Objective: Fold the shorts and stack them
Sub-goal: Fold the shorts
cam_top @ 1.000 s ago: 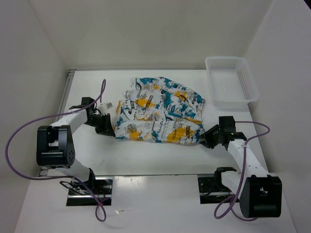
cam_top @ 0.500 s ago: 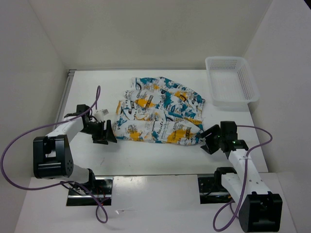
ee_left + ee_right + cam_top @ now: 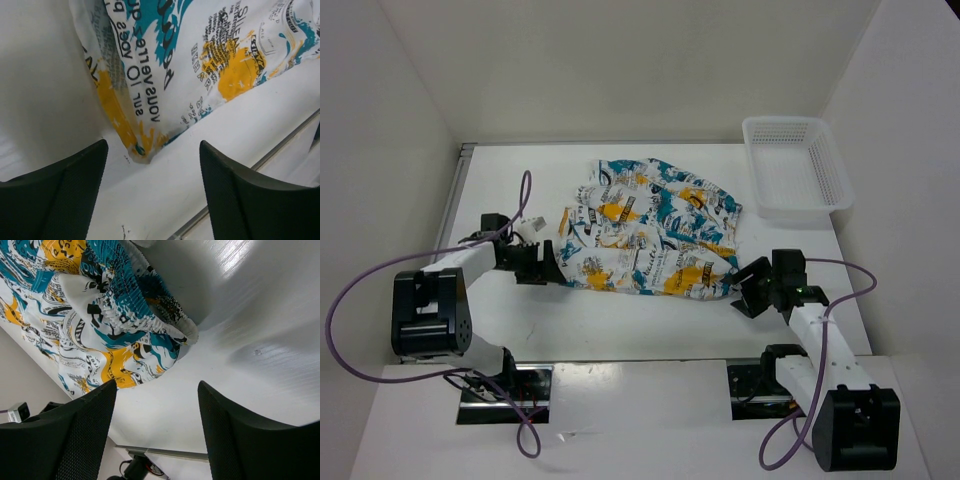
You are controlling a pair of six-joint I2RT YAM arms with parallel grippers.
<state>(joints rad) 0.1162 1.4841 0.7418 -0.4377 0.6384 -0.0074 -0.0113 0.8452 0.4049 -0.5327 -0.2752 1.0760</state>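
Observation:
The shorts (image 3: 650, 235), white with teal, orange-yellow and black print, lie rumpled and partly folded in the middle of the table. My left gripper (image 3: 542, 265) sits just off their left corner, open, with nothing between its fingers. In the left wrist view that corner (image 3: 142, 147) lies on the table ahead of the jaws. At the shorts' right end my right gripper (image 3: 748, 287) is open and empty too. The gathered waistband (image 3: 145, 315) shows in the right wrist view, beyond the black fingers (image 3: 75, 435).
A white plastic mesh basket (image 3: 795, 165) stands at the table's back right corner. White walls close in the table on the left, back and right. A purple cable (image 3: 525, 195) arcs over the left arm. A metal rail (image 3: 640, 362) runs along the near edge.
Both grippers have opened and let go of the shorts' lower corners, which now rest on the table. The right gripper has barely moved; the left has shifted slightly.

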